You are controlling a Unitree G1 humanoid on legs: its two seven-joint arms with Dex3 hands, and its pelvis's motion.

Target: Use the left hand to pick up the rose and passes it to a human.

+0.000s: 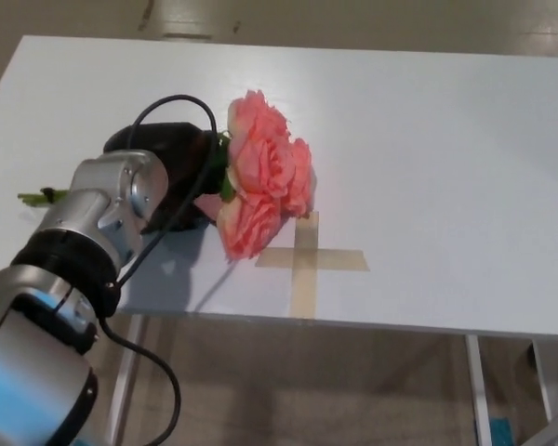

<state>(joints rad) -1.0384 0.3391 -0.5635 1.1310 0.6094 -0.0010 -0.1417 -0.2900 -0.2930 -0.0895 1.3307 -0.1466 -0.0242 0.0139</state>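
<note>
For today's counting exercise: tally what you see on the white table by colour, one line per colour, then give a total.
Pink: 1, the rose
Black: 1, the left robot hand at the rose's stem
Tan: 1, the tape cross
Total: 3

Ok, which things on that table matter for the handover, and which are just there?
Part of the job:
- rose, pink blooms
- left robot hand, at the stem just behind the blooms

Just there:
- tape cross on the table
- white table
- black cable along the arm
</note>
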